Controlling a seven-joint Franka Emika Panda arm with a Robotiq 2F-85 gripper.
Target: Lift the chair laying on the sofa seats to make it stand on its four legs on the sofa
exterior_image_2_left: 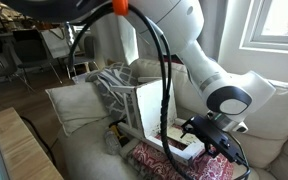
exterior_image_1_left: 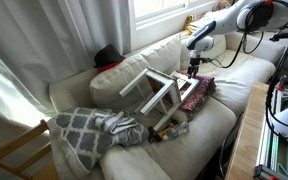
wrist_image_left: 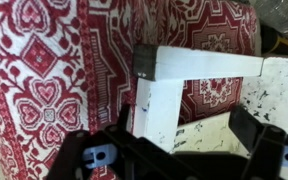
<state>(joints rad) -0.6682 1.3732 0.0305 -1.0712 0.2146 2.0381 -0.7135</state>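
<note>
The small white chair [exterior_image_1_left: 157, 92] lies tipped on the cream sofa [exterior_image_1_left: 219, 125], its legs pointing sideways; it also shows in an exterior view [exterior_image_2_left: 144, 108]. My gripper [exterior_image_1_left: 194, 68] hangs just over the chair's end nearest the red patterned cushion [exterior_image_1_left: 200, 92]. In the wrist view the gripper [wrist_image_left: 184, 128] is open. Its jaws straddle a white bar of the chair [wrist_image_left: 199, 62]; the bar sits close to one finger with a wide gap to the other. In an exterior view the gripper [exterior_image_2_left: 210, 138] is low over the chair, above the sofa [exterior_image_2_left: 274, 120].
A grey-and-white patterned blanket [exterior_image_1_left: 89, 130] is heaped beside the chair. A light wooden chair frame [exterior_image_1_left: 19, 150] stands off the sofa's end. A black and red object [exterior_image_1_left: 107, 57] rests on the sofa back. The red cushion [wrist_image_left: 44, 70] fills the wrist view under the chair.
</note>
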